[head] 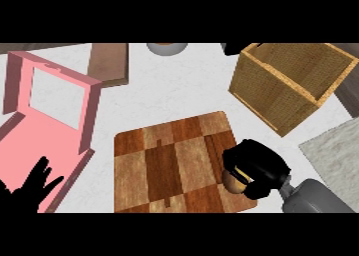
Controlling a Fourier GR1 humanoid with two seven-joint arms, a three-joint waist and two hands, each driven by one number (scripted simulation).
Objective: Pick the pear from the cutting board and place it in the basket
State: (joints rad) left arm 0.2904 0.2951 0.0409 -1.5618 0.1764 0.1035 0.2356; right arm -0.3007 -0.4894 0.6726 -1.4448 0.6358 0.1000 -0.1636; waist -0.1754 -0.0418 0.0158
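The right hand [254, 167] is curled over the pear [234, 183] at the right edge of the cutting board [167, 165], mostly hiding it. From there the basket [289, 85] lies toward one o'clock, well apart. The left hand [30, 187] rests open at lower left, much farther away.

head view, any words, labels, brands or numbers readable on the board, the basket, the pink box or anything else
None: no text, label, brand or number shows anywhere in the head view.
cutting board: only the wood checker pattern.
basket: plain weave, no tag.
pink box: plain surfaces, no print.
right hand, curled over the pear: no marking.
left hand: no marking.
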